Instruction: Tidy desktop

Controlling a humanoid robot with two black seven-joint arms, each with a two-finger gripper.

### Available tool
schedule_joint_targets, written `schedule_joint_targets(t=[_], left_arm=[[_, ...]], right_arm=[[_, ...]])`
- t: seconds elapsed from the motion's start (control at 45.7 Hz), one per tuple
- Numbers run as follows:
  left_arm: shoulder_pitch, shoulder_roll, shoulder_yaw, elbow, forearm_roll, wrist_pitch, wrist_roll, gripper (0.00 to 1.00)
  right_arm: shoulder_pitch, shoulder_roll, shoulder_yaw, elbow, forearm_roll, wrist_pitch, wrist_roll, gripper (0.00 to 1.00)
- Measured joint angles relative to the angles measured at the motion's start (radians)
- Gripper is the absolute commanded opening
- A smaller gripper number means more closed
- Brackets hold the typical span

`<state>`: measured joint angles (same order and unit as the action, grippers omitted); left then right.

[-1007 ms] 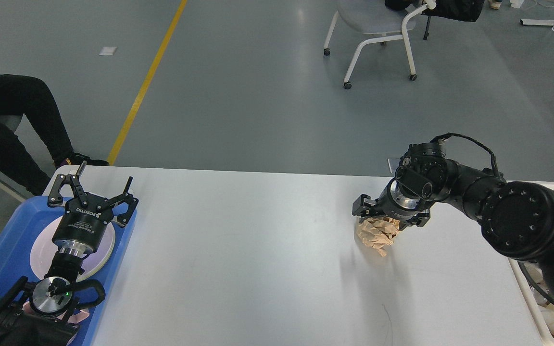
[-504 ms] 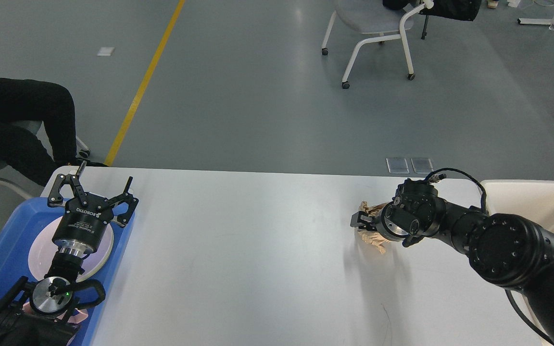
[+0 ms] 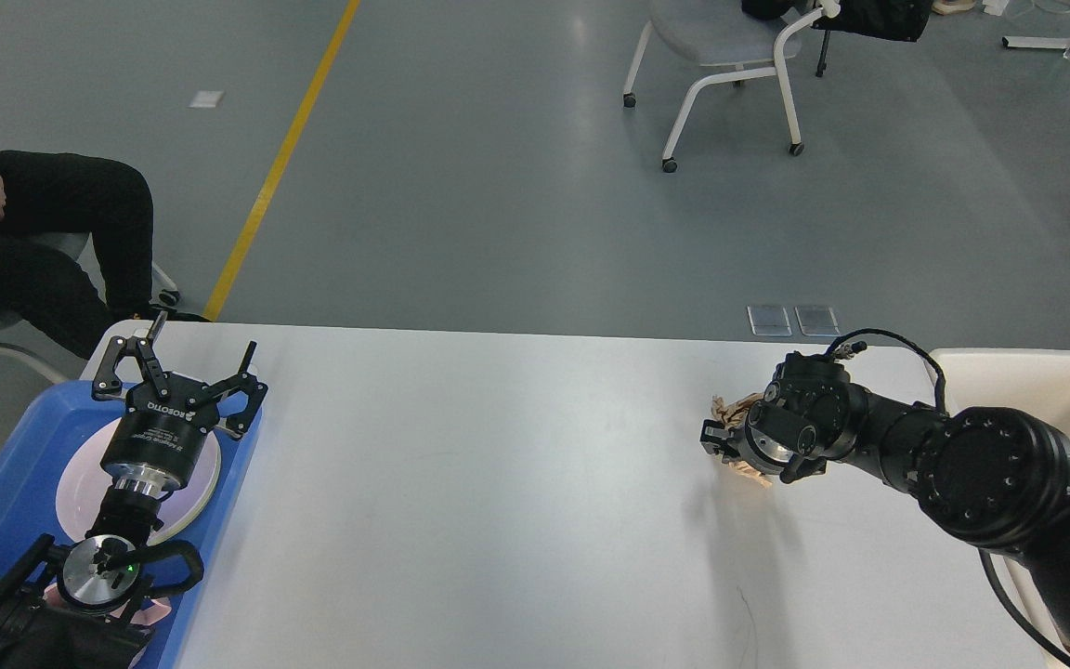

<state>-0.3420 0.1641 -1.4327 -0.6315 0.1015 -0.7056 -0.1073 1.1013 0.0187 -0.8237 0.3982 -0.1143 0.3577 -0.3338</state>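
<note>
Black and seen nearly end-on, the right gripper sits low over the right part of the desktop, pressed into a crumpled wad of brown paper. Bits of the wad show above and below the gripper body, but the fingers are only partly in view, so whether they clamp the paper or merely touch it cannot be told. Behind it the right arm runs back toward the lower right corner, its thick joint passing in front of a beige bin that stands at the table's right end.

At the far left the left gripper points away from the camera with its fingers spread wide and nothing between them. It hovers over a pale round plate lying in a blue tray beside the table's left edge.

White and smooth, the desktop fills the lower half of the view, with faint scuffs near the front. Beyond lies a grey floor with a yellow line, a white-framed chair on castors, and a seated person in black trousers at the left.
</note>
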Motion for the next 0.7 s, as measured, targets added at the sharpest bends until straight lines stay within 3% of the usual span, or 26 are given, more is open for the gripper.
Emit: schedule_joint_targets(t=[0.416,0.701], left_arm=[[0.000,0.000,0.000,0.001,0.000,0.000,0.000,0.96],[0.000,0.000,0.000,0.001,0.001,0.000,0.000,0.96]], right_arm=[[0.036,-0.065,0.035,0.067,0.005,0.007,-0.002,0.00],[0.320,-0.258,0.023,0.455,0.024,0.090,-0.043,0.00]])
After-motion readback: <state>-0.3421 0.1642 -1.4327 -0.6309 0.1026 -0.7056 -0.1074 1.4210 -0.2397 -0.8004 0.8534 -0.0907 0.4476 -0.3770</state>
